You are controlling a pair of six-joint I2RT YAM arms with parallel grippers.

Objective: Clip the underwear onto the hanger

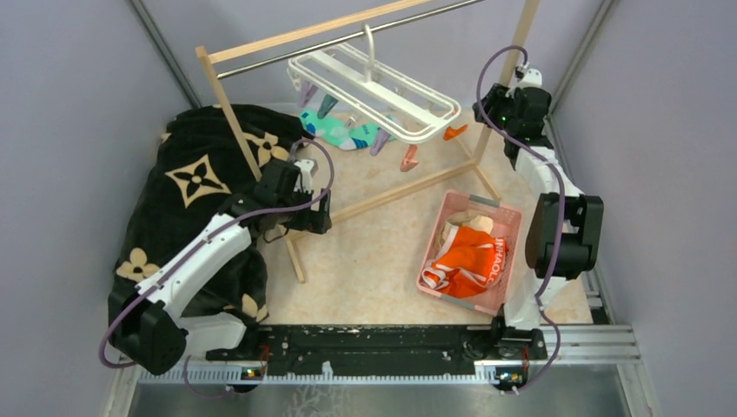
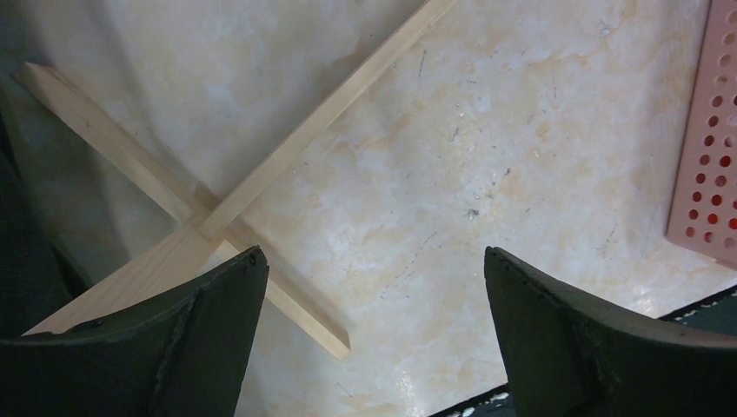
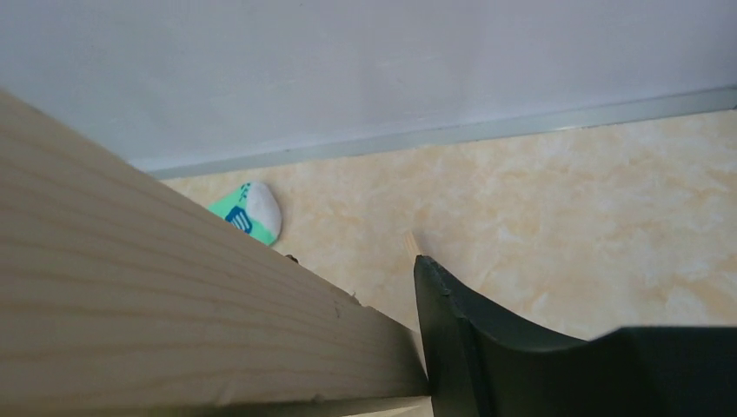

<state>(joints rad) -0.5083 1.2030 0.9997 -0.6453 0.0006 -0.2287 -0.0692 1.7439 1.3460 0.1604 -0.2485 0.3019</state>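
The orange underwear (image 1: 469,261) lies bunched in a pink basket (image 1: 513,213) at the right of the table. The white hanger (image 1: 382,87) hangs by its hook from the rack's metal bar at the back, and its purple, teal and orange clips dangle below. My left gripper (image 1: 317,208) (image 2: 374,261) hovers open over bare table beside the rack's foot, with nothing between its fingers. My right gripper (image 1: 520,95) is up at the rack's right wooden post (image 3: 174,304). One finger (image 3: 469,347) presses against the wood. The other is hidden behind the post.
A teal sock (image 1: 343,130) (image 3: 248,213) lies under the hanger. A black blanket with gold flowers (image 1: 191,191) covers the left side under my left arm. The rack's crossed wooden feet (image 2: 330,113) run across the table. A beige cloth (image 1: 465,224) shares the basket, whose edge (image 2: 708,130) shows in the left wrist view.
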